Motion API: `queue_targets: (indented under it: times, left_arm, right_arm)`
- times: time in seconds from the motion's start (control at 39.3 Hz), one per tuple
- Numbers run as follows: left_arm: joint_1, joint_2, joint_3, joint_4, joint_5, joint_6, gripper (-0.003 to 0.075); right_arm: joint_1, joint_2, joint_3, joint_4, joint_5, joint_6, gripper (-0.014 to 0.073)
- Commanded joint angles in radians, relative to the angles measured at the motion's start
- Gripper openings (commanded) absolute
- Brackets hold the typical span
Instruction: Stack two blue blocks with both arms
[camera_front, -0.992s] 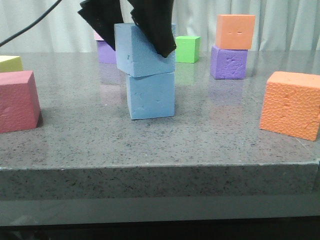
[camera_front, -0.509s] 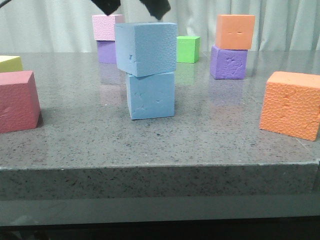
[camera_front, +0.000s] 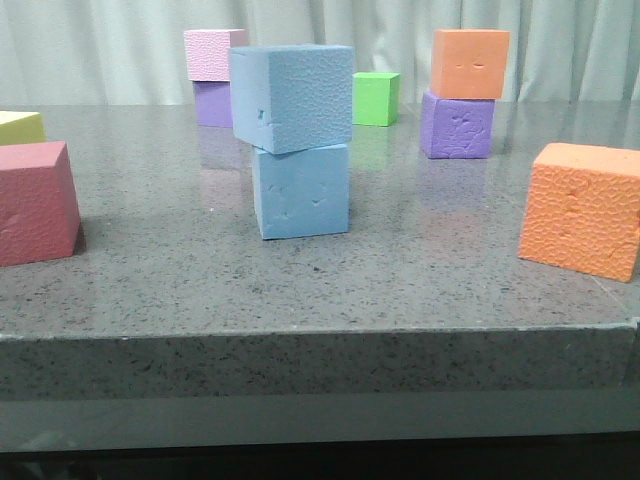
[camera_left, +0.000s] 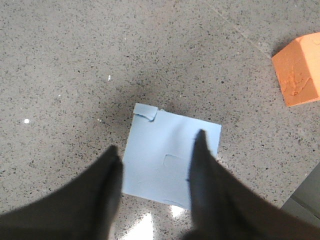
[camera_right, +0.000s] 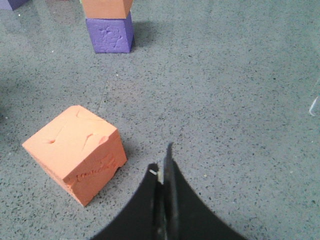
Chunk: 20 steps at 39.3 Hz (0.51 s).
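Observation:
Two blue blocks stand stacked in the middle of the table. The pebbly one sits on the smooth, dented one, turned a little and overhanging to the left. Neither gripper shows in the front view. In the left wrist view my left gripper is open and empty, high above the stack's top face. My right gripper is shut and empty, above bare table beside an orange cube.
A large orange cube sits at the front right and a red cube at the left, with a yellow one behind it. At the back are an orange-on-purple stack, a pink-on-purple stack and a green cube.
The left gripper let go of the upper blue block and rose out of the front view. The block stays on the lower one.

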Motion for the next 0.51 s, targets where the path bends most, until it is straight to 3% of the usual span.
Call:
queue_targets:
  times: [0.0,0.1,0.31,0.48]
  left_arm:
    - [-0.011,-0.053,-0.033,-0.019,0.007,-0.008,0.0097]
    - [-0.011,-0.053,-0.033,-0.021,-0.008,-0.008,-0.0021]
    - [-0.009,-0.068,-0.029,-0.06,-0.081,-0.008,-0.002]
    - [-0.009,-0.155,0.048,-0.06,-0.227,-0.008,-0.002]
  right_arm:
    - [-0.003,0.003,-0.03,-0.018,-0.07,-0.005,-0.0072]
    - [-0.003,0.003,-0.03,-0.018,-0.07,-0.005,-0.0072]
    - [-0.003,0.003,-0.03,-0.018,-0.07,-0.005,-0.0072]
    - [-0.003,0.003,-0.03,-0.018,-0.069,-0.005,-0.0072]
